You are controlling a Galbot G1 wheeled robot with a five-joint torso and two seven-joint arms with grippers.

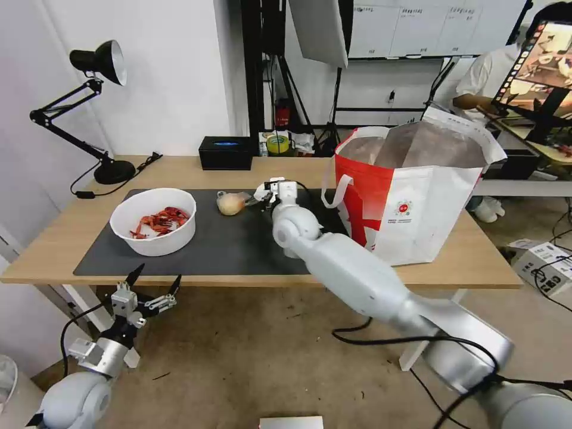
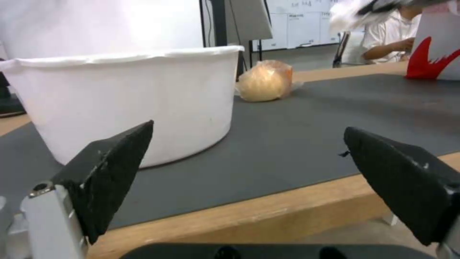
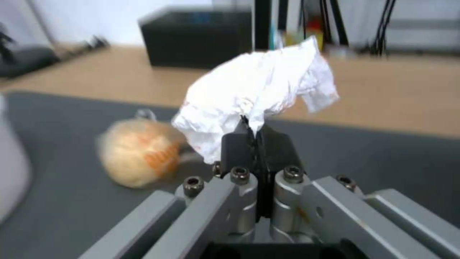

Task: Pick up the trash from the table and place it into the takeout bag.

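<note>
My right gripper [image 3: 254,127] is shut on the crumpled white tissue [image 3: 254,93] and holds it above the dark mat, just right of the tan plastic-wrapped lump [image 1: 230,204]. In the head view the right gripper [image 1: 262,198] sits between that lump and the takeout bag [image 1: 411,196], which stands open at the table's right. The white bowl of red shells [image 1: 155,220] rests on the mat's left part. My left gripper [image 1: 156,285] hangs open just in front of the table's [image 1: 465,268] front edge, facing the bowl [image 2: 129,104] and the lump [image 2: 264,82].
A black desk lamp [image 1: 89,107] stands at the table's back left corner and a small black box [image 1: 225,152] at the back edge. Stands, cables and a screen crowd the room behind. A person sits beyond the bag.
</note>
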